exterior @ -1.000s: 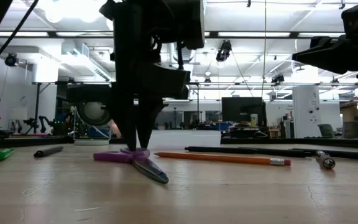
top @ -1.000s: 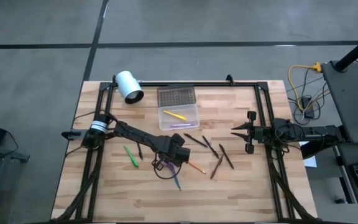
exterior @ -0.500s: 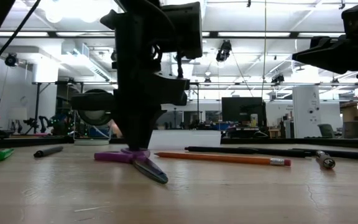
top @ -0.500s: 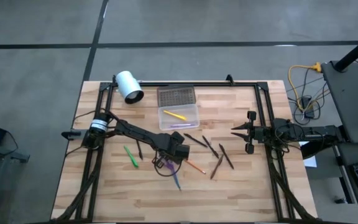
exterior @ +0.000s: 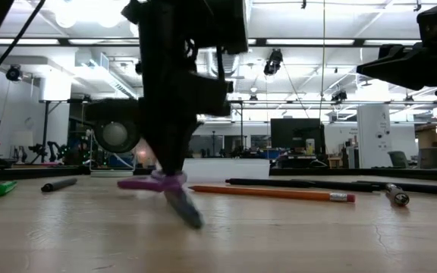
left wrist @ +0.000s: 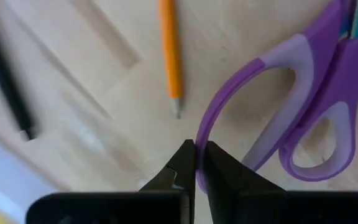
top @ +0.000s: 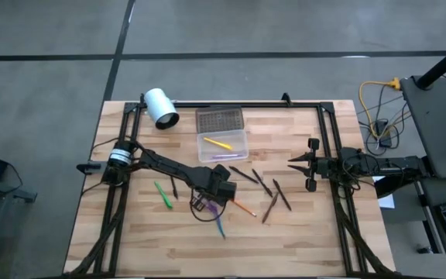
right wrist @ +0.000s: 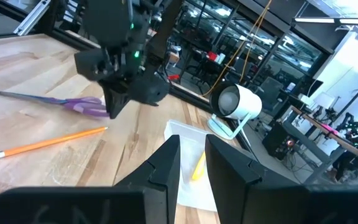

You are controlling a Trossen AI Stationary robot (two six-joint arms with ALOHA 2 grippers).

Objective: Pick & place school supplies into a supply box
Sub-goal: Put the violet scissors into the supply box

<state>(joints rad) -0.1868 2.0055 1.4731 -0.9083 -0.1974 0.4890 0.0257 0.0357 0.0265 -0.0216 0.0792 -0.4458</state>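
Note:
Small purple-handled scissors (exterior: 161,182) sit near the table's middle, and my left gripper (top: 205,203) is shut on them from above. The clear supply box (top: 223,145) rests on the table beyond them, with a yellow pen and a purple pen inside. Its grey dotted lid (top: 219,118) lies behind it. A green marker (top: 163,195), an orange pencil (top: 243,207) and several dark pens (top: 263,184) lie flat on the wood. My right gripper (top: 294,163) waits open at the right edge, above the table. My left gripper pinches the rim of one purple handle loop (left wrist: 200,138) between its two fingers, one finger inside the loop and one outside. The fingers point down from above. The handle end is raised, and the blades slant down to the tip (exterior: 194,220) at the table.
A white cylinder (top: 161,107) lies at the far left corner. A black frame (top: 231,104) runs along the far edge and both sides. Bare wood lies along the near edge.
My left gripper has shut on the scissors' handle loop and risen a little. The handle end has come up off the wood and tilted, while the blade tip has stayed low.

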